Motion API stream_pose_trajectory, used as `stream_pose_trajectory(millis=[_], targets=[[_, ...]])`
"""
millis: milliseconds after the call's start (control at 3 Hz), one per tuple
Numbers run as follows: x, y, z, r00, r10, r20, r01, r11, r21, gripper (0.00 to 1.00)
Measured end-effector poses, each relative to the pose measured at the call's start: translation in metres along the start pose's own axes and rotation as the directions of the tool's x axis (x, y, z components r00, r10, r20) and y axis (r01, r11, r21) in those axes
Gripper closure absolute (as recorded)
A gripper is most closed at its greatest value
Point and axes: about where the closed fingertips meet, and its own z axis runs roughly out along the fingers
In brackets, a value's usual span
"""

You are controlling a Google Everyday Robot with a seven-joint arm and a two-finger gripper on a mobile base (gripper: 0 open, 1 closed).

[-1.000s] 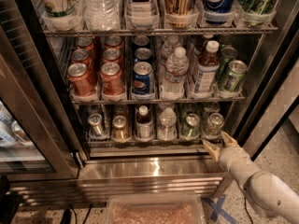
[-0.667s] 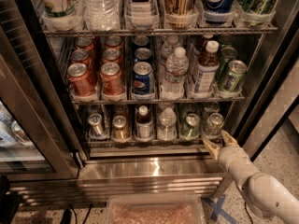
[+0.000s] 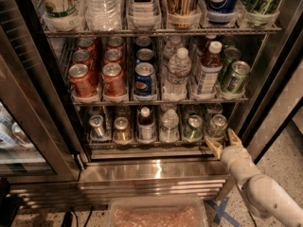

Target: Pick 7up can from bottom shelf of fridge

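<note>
I see my tool [image 3: 223,142] spread wide, at five o'clock of the rightmost 7up can [image 3: 218,125] on the bottom shelf [image 3: 142,144].

The fridge [image 3: 151,171] is glossy steel, the 7up can [image 3: 218,125] shiny aluminium, the claw [image 3: 224,142] beside it matt plastic.

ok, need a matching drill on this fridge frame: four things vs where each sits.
1 gripper
2 7up can nearest it
3 small Pepsi can
4 red cans

A middle shelf, left lanes
B bottom shelf, rightmost lane
C open, just in front of the bottom shelf's right end
D middle shelf, centre lane, front

Pairs: 1-C, 2-B, 3-D, 4-A
</note>
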Motion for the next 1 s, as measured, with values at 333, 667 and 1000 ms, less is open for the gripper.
stream_pose_trajectory(millis=[333, 667, 1000], targets=[[-0.001, -0.008, 0.007, 1.000, 0.000, 0.010, 0.000, 0.9998, 0.022, 0.30], [-0.003, -0.011, 0.015, 1.000, 0.010, 0.026, -0.011, 0.9993, 0.035, 0.30], [-0.008, -0.013, 0.022, 0.999, 0.027, 0.046, -0.029, 0.9987, 0.041, 0.31]])
